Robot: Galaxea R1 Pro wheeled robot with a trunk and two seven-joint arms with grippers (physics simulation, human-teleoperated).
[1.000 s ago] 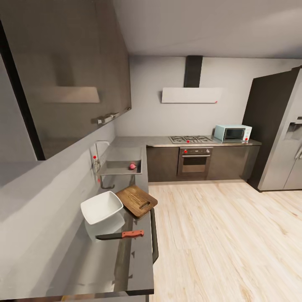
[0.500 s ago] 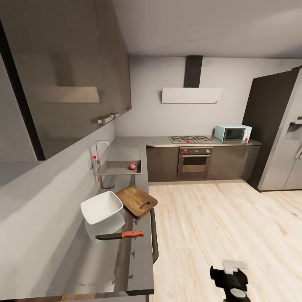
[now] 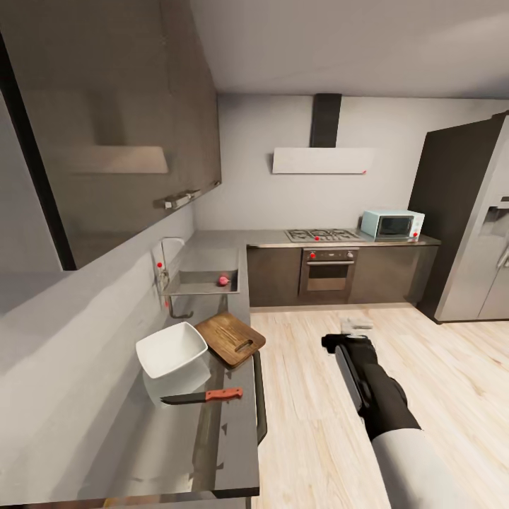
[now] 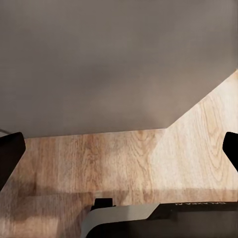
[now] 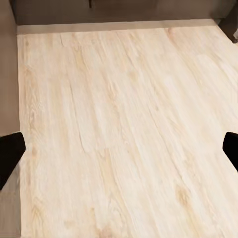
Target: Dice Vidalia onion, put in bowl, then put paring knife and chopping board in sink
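The Vidalia onion (image 3: 223,280) sits in the sink (image 3: 205,283), well ahead and to the left of our right gripper (image 3: 351,334), which hangs over the wooden floor (image 3: 424,367) with fingers spread and nothing between them. Our left gripper (image 4: 119,148) is likewise parted and empty.
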